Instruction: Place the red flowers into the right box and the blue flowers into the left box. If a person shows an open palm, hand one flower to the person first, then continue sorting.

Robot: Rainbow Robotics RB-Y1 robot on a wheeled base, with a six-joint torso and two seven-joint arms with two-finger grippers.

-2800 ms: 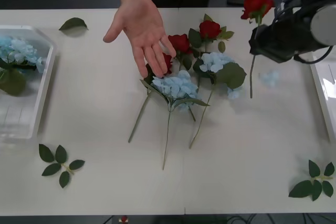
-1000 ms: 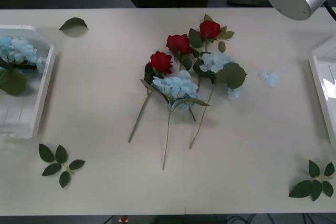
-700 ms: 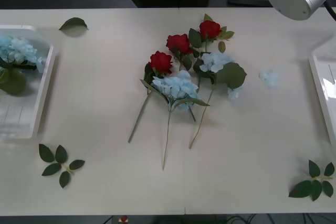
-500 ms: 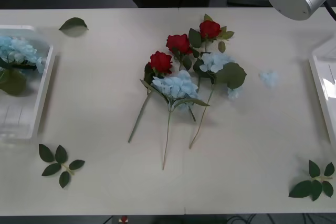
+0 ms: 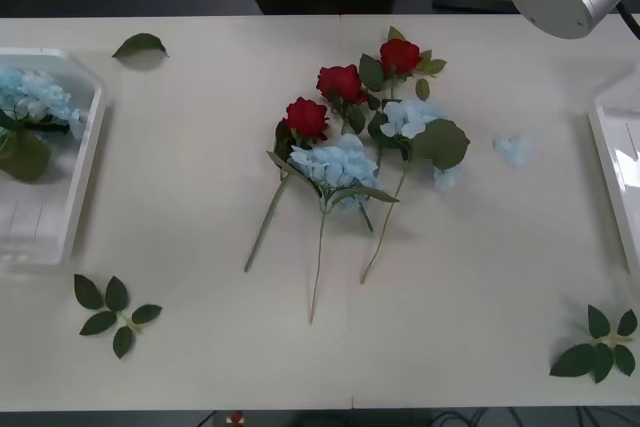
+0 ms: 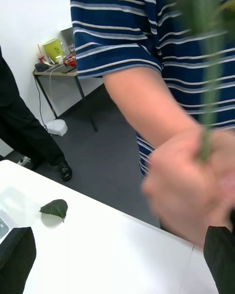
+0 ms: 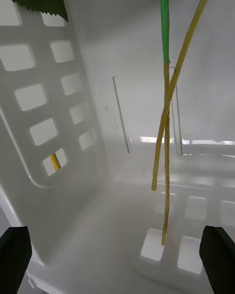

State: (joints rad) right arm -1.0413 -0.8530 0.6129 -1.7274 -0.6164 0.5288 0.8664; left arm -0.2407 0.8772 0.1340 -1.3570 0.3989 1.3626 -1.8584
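Red flowers lie near the middle of the table, three of them in a slanting row, with their heads toward the far edge and their thin stems pointing to the near edge. Just beside them, partly on top of their stems, are the blue flowers, two pale clusters with large green leaves; one more blue cluster lies inside the left box, which stands at the left edge of the table. The right box shows by its rim at the right edge. A small blue petal scrap lies apart, between the pile and the right box. Loose leaf sprigs rest at the near left and near right corners, and a single leaf lies near the far edge. In the right wrist view the right gripper has its dark fingers spread wide at the two corners, holding nothing, and in front of it the person in a striped shirt closes a hand around a green stem. In the left wrist view the left gripper is also spread open, over the inside of the left box, where yellowish stems cross on the white floor.
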